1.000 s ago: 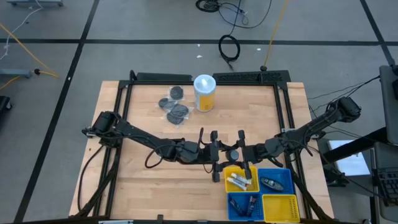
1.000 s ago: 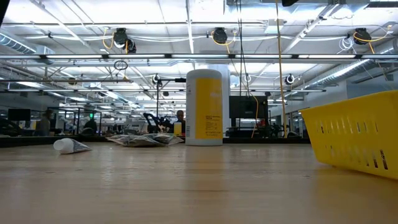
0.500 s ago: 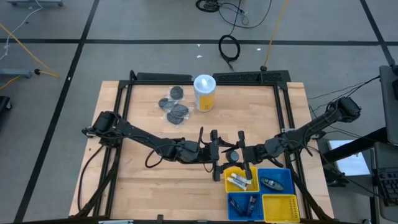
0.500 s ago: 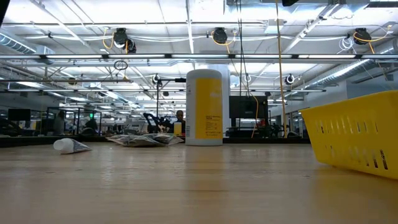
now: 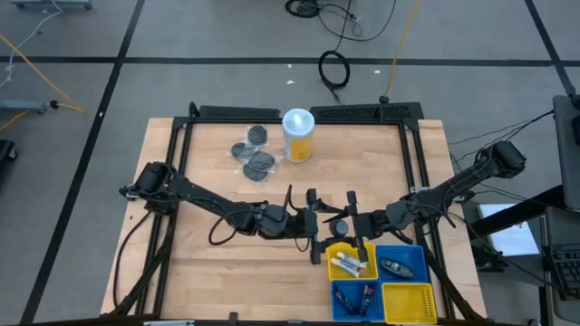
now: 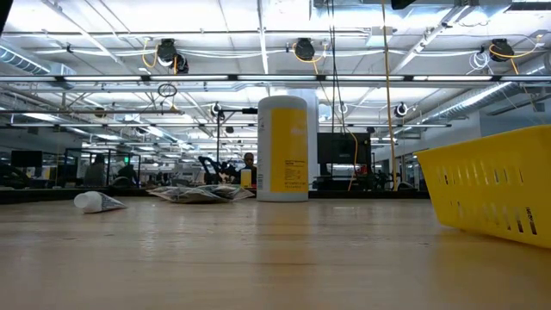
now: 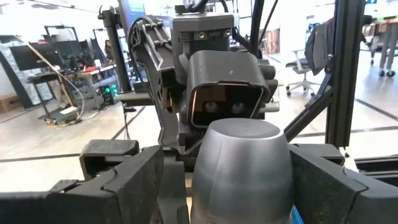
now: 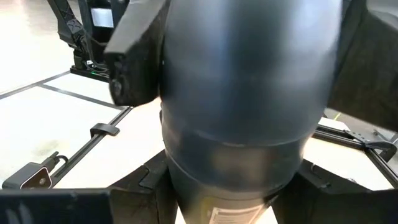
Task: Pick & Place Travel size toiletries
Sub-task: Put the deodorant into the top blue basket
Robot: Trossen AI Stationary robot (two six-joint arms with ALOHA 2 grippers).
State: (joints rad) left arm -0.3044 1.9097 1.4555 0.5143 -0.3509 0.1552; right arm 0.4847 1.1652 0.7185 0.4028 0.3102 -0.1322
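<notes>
Toiletry bottle [image 5: 337, 225], grey: pinched by right pincer [image 5: 343, 224] at counter [image 5: 381, 163] center; left pincer [image 5: 317, 223] spread alongside at 9 o'clock. Bins [image 5: 417, 303] at 5 o'clock edge.

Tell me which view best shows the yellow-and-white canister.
The low view: the canister stands upright in full profile, unobstructed. The high view shows only its white lid and part of its side from above. Neither wrist view shows it.

A tall canister [image 6: 283, 148] stands upright (packets [image 6: 200, 193] beside it), white tube [image 6: 97, 202] apart, yellow basket [image 6: 491, 191] nearer.
</notes>
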